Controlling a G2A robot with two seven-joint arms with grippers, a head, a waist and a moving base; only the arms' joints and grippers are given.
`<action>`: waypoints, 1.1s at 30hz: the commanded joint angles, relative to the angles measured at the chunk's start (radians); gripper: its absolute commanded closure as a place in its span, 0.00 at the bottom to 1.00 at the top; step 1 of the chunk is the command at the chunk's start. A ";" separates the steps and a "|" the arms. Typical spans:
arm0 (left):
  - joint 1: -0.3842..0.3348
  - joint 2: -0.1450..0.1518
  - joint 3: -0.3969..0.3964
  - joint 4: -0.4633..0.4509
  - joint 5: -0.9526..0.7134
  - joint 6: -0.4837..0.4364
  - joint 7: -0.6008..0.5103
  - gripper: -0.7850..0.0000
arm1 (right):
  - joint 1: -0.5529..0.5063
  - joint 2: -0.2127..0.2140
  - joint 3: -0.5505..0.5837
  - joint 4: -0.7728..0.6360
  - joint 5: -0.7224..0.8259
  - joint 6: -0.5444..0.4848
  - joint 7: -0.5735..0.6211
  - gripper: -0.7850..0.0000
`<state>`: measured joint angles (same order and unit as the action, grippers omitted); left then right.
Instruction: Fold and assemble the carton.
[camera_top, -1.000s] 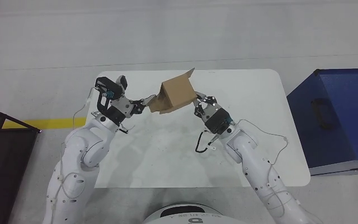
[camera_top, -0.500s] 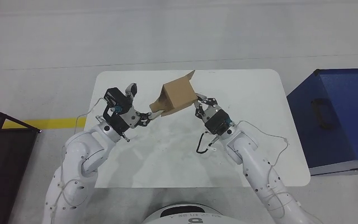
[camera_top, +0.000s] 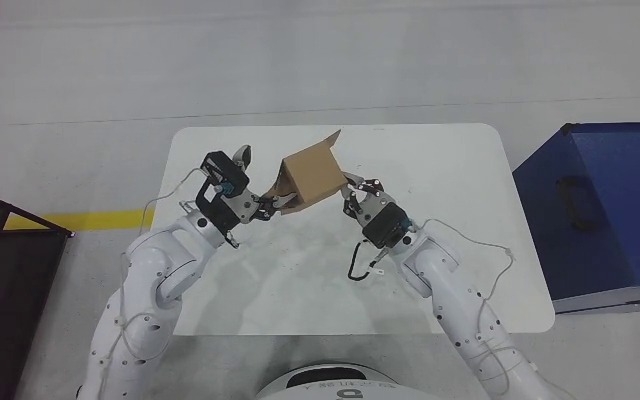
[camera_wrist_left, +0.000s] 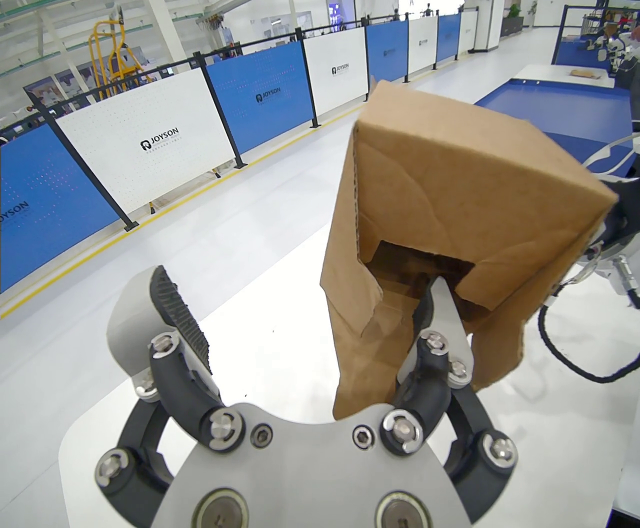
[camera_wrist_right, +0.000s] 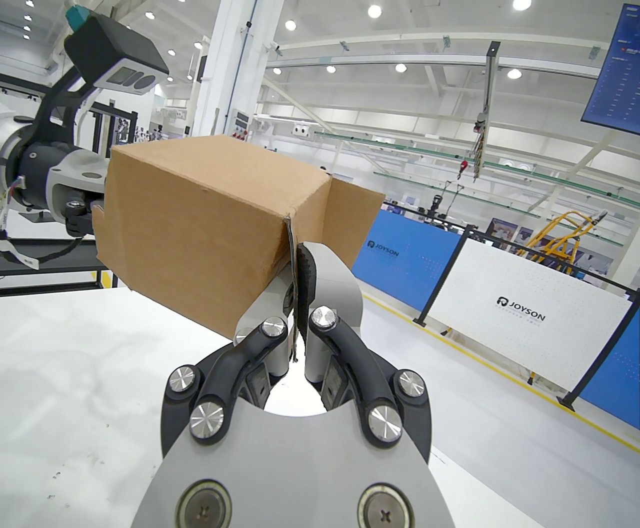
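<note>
A brown carton (camera_top: 308, 175) is held above the white table (camera_top: 300, 290), half formed, with loose flaps at both ends. My right gripper (camera_wrist_right: 296, 272) is shut on the edge of a flap at the carton's (camera_wrist_right: 200, 225) corner and holds the box up. On the opposite side, my left gripper (camera_wrist_left: 300, 280) stands open. One of its fingers (camera_wrist_left: 440, 310) pokes into the gap at the carton's (camera_wrist_left: 465, 200) open end, over a hanging flap. The other finger (camera_wrist_left: 175, 310) stays well clear of the cardboard. From above, the left gripper (camera_top: 268, 203) and right gripper (camera_top: 348, 190) flank the box.
A blue bin (camera_top: 590, 215) stands off the table's right side, and a dark frame (camera_top: 20, 260) off its left. A black cable (camera_top: 362, 262) loops by the right arm. Bare table surface lies in front of the carton.
My left gripper has swung in from the left toward the carton, and one finger now enters its open end. The carton has shifted slightly left. The right gripper keeps its hold.
</note>
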<state>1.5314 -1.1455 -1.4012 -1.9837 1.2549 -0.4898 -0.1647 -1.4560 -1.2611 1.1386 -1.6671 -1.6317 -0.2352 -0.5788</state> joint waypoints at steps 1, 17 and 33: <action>0.006 0.002 -0.012 -0.002 0.000 -0.001 0.003 0.00 | -0.001 0.001 0.010 0.003 0.012 0.006 -0.001 1.00; 0.093 0.020 -0.075 -0.045 0.070 -0.098 0.117 0.00 | 0.005 -0.001 0.009 0.021 0.037 0.020 0.047 1.00; 0.066 0.013 -0.022 -0.021 0.013 0.000 0.041 0.00 | -0.009 0.000 -0.020 -0.017 0.005 0.011 0.056 1.00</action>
<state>1.5961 -1.1322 -1.4224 -2.0037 1.2735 -0.4885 -0.1242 -1.4645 -1.2616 1.1187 -1.6832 -1.6268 -0.2235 -0.5230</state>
